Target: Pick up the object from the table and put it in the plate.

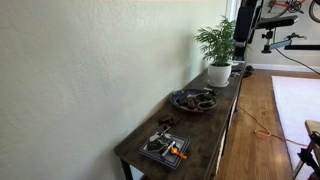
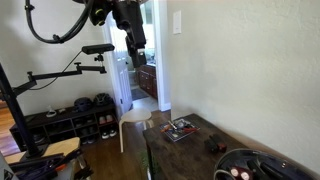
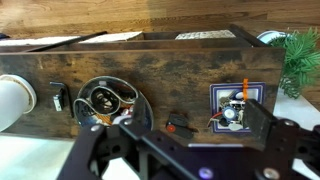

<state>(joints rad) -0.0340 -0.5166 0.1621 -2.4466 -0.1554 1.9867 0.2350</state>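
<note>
A small black object with a red spot (image 3: 178,127) lies on the dark wooden table (image 3: 160,75), between the plate and a square tray. It also shows in both exterior views (image 1: 166,122) (image 2: 212,143). The round dark plate (image 3: 108,100) holds a few small items; it shows in both exterior views (image 1: 193,100) (image 2: 255,168). My gripper (image 3: 180,140) is open and empty, high above the table, its fingers wide apart on either side of the object in the wrist view. In the second exterior view it hangs well above the table (image 1: 244,40) (image 2: 137,55).
A square white tray with orange pieces (image 3: 237,105) (image 1: 164,148) (image 2: 180,128) sits at one table end. A plant in a white pot (image 1: 219,70) stands at the other end. A wall runs along the table's back. A white stool (image 2: 135,118) stands nearby.
</note>
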